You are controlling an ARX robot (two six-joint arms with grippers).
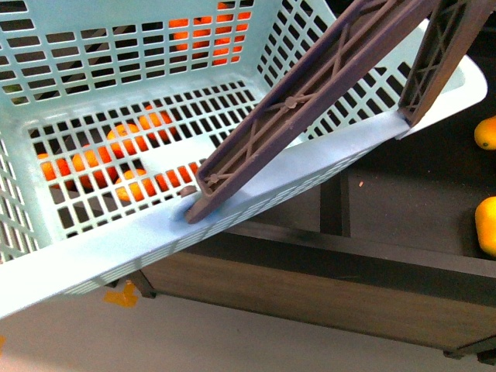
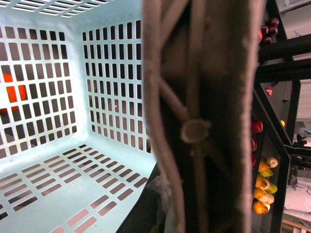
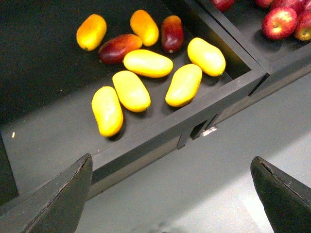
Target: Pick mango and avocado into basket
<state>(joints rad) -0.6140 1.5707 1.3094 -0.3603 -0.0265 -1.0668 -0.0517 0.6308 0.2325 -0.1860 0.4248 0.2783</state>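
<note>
Right gripper (image 3: 171, 160) hangs above the grey floor, just short of the front wall of a black tray (image 3: 146, 150). Its jaws are wide apart and hold nothing.

The tray holds a loose cluster of yellow fruit. The nearest mango (image 3: 107, 110) lies just behind that wall, ahead of the jaws and offset toward one finger. Its long axis runs roughly away from the camera, about square to the line between the two fingers. My read is that the jaws can close across its narrow width with little wrist turn, after a reach forward over the wall. Neighbours lie close beside it, so there is some risk of nudging them. Dark red mangoes (image 3: 119, 47) sit further back, and apples (image 3: 279, 22) are in the next compartment.

No avocado shows in any view.

The basket (image 1: 155, 240) fills the front view, tilted, with its handle (image 1: 310, 101) swung up. Oranges (image 1: 85, 167) show through the lattice, behind it rather than inside. In the left wrist view the basket (image 2: 48, 170) has nothing in it, and the handle (image 2: 194, 131) runs right across the lens. The left jaws themselves are not visible, so I cannot tell whether they clamp it, though that seems likely.

The right arm is clearly the nearer one to the mango.

No brands, labels or readable writing anywhere.
</note>
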